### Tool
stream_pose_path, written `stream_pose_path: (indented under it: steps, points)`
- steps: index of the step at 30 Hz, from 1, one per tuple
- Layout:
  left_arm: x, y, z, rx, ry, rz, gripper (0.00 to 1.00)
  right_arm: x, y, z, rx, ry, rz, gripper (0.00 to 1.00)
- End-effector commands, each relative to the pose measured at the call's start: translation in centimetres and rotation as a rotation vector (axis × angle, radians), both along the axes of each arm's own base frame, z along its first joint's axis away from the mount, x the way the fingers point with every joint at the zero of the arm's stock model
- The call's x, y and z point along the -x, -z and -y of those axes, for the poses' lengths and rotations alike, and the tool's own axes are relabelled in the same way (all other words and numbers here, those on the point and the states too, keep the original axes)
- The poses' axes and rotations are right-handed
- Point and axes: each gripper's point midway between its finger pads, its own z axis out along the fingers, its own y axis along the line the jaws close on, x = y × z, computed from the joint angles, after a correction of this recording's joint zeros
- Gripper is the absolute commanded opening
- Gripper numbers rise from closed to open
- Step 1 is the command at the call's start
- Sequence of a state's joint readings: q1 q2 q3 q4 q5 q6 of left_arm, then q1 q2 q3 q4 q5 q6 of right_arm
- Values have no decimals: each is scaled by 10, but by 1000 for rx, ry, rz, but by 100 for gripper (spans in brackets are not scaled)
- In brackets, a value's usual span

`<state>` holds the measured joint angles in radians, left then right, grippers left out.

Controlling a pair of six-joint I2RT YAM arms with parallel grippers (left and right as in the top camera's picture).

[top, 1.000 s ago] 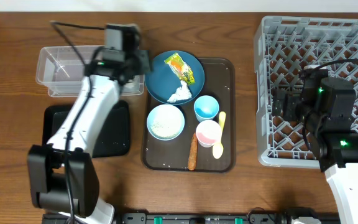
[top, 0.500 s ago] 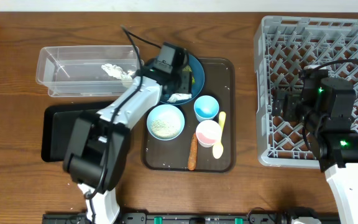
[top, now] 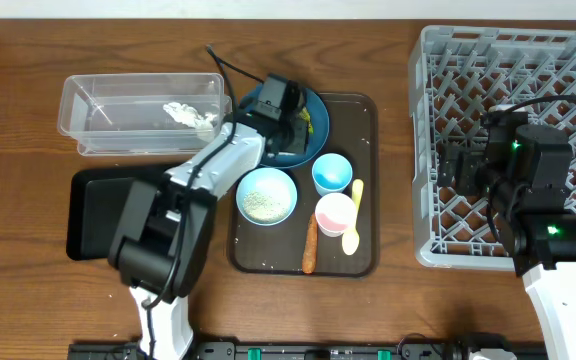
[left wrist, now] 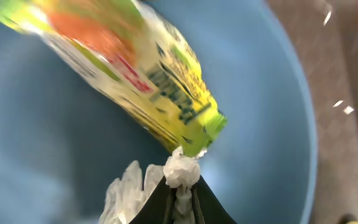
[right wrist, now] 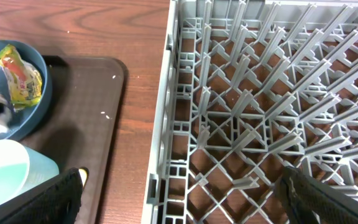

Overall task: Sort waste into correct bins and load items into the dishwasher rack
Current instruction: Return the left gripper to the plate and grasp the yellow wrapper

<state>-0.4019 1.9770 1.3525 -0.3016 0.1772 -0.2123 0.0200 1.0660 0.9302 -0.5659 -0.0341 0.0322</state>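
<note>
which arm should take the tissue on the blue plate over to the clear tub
Left. The left claw is shut on the tissue on the blue plate, right beside the clear tub. The right claw hangs open over the rack, far from both.

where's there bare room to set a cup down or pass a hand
Bare table runs as a strip between the brown serving tray and the dishwasher rack, and along the near edge in front of the black tray. The serving tray is crowded: plate, bowl, blue cup, pink cup, spoon and carrot stick.

setting: robot test bench | cues: wooden table [top: 28,300], dishwasher rack [top: 548,60]
</note>
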Motion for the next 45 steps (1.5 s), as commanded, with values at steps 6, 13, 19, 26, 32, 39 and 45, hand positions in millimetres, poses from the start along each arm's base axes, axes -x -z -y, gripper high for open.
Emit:
stream_pose_path:
  steps: [6,13,19,26,32,39,45]
  points:
    - [-38,-138,-96,-42,-267,333,11,-2,-7,3,4,0,14,99]
    - [-51,-163,-182,-55,-448,403,14,-2,-7,3,3,0,14,99]
    - [-61,-125,-211,-87,-503,334,26,-2,-7,3,3,0,15,99]
    - [-65,-116,-200,-52,-467,316,48,-2,-7,3,3,0,15,99]
    - [-61,-131,-145,82,-348,321,51,-2,-7,3,3,0,15,99]
    - [-49,-101,-65,99,-206,254,53,-2,-7,3,3,0,15,99]
    - [-43,-57,-21,154,-226,144,53,-2,-7,3,3,0,14,99]
